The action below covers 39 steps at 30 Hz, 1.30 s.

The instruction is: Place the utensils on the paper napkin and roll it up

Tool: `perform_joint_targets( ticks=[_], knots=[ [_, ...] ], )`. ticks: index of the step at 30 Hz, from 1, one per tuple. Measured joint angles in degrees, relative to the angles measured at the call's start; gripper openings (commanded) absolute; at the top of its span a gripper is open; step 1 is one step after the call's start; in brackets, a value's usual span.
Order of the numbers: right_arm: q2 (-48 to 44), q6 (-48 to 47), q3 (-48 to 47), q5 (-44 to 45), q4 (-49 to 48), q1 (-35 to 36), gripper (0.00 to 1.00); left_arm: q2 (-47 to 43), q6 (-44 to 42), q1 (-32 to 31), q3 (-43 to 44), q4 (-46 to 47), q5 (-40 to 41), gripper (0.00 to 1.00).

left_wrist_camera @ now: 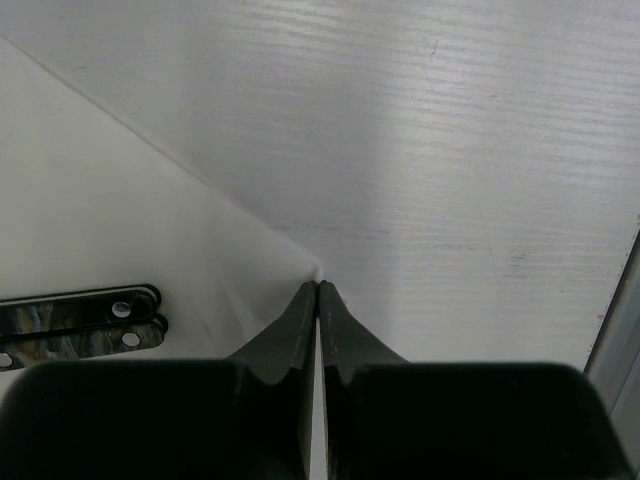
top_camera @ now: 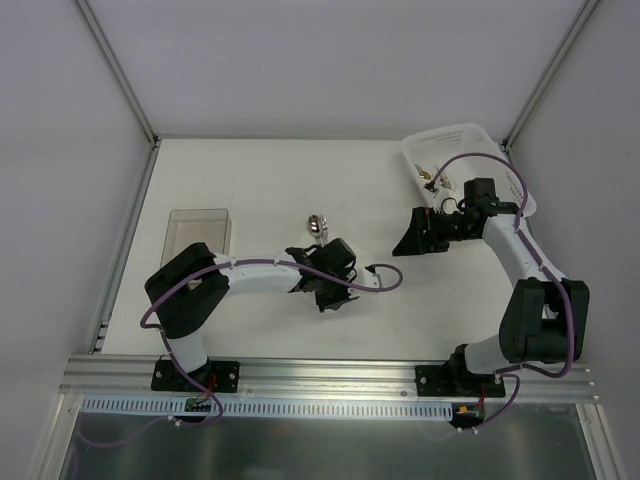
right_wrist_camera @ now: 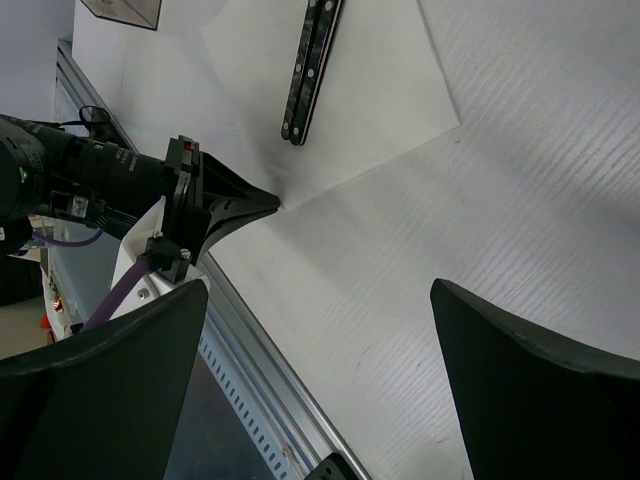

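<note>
The paper napkin (right_wrist_camera: 385, 95) lies flat on the table and also shows in the left wrist view (left_wrist_camera: 110, 210). Two slim utensil handles (right_wrist_camera: 312, 70) lie side by side on it, also seen in the left wrist view (left_wrist_camera: 80, 322). The spoon bowl (top_camera: 318, 224) shows in the top view. My left gripper (left_wrist_camera: 318, 285) is shut on the napkin's near corner, low on the table; it also shows in the top view (top_camera: 335, 293) and the right wrist view (right_wrist_camera: 262, 203). My right gripper (top_camera: 413, 242) is open and empty, to the right of the napkin, jaws wide apart (right_wrist_camera: 320, 290).
A white lattice basket (top_camera: 478, 140) stands at the back right with a utensil (top_camera: 432, 179) inside. A clear plastic box (top_camera: 197, 232) stands at the left. The metal rail (top_camera: 330, 372) runs along the near edge. Grey walls enclose the table.
</note>
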State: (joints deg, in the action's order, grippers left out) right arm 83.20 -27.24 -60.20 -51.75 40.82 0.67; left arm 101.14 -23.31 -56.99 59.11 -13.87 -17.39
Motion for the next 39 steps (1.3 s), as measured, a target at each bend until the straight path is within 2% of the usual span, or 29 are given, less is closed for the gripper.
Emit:
perform_joint_targets(
  ticks=[12, 32, 39],
  knots=[
    [0.46, -0.31, -0.83, -0.15, 0.57, 0.00, 0.99, 0.09, 1.16, -0.98, 2.47, -3.34, -0.04, 0.00],
    [6.05, -4.50, -0.98, -1.60, 4.04, 1.31, 0.97, -0.31, 1.51, 7.87, 6.29, -4.68, -1.90, 0.00],
    [9.27, -6.03, -1.31, -3.23, 5.38, 3.02, 0.90, -0.26, -0.22, 9.40, 9.38, -4.87, -1.55, 0.00]
  ],
)
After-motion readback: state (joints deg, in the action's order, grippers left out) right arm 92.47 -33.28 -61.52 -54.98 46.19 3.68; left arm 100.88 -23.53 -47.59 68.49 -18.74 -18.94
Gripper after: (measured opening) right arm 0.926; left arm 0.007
